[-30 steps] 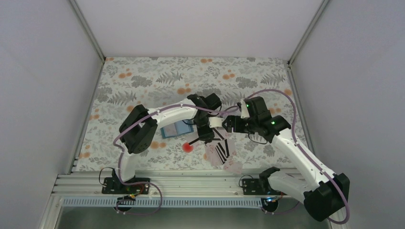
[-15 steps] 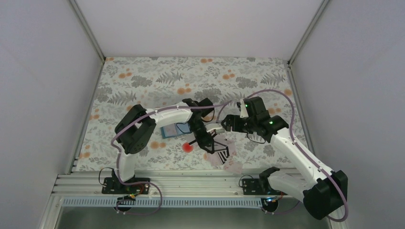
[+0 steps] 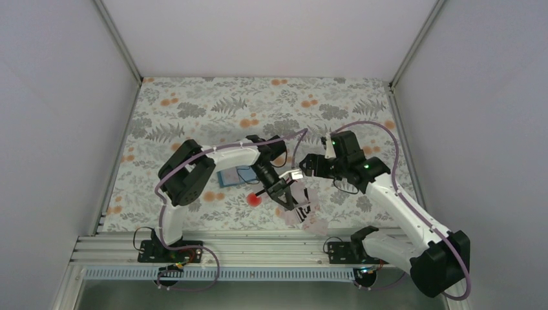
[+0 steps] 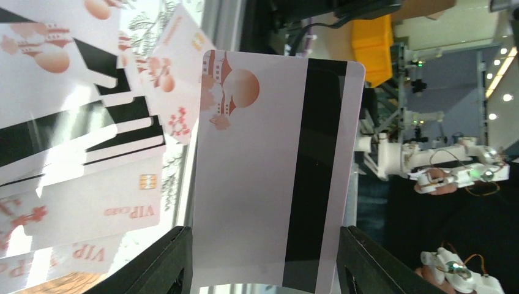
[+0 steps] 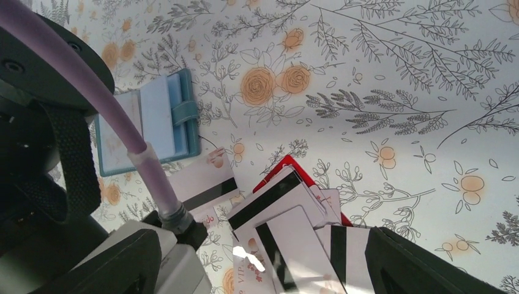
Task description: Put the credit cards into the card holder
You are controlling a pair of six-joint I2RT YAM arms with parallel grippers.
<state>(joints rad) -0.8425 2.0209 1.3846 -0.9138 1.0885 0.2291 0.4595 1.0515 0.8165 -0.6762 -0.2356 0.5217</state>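
A pale plastic card with a black stripe (image 4: 269, 171) is clamped upright in the left gripper (image 4: 269, 263), above the fanned pile of pale and red credit cards (image 5: 294, 208). The small blue folding card holder (image 5: 147, 122) lies open nearby on the floral tablecloth (image 3: 194, 110). The right gripper (image 5: 269, 260) hangs with its jaws spread wide, empty.

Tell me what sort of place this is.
Probably a robotics lab: a white-walled test enclosure on aluminium rails, a floral-covered table, and other robot arms beyond it in the left wrist view.
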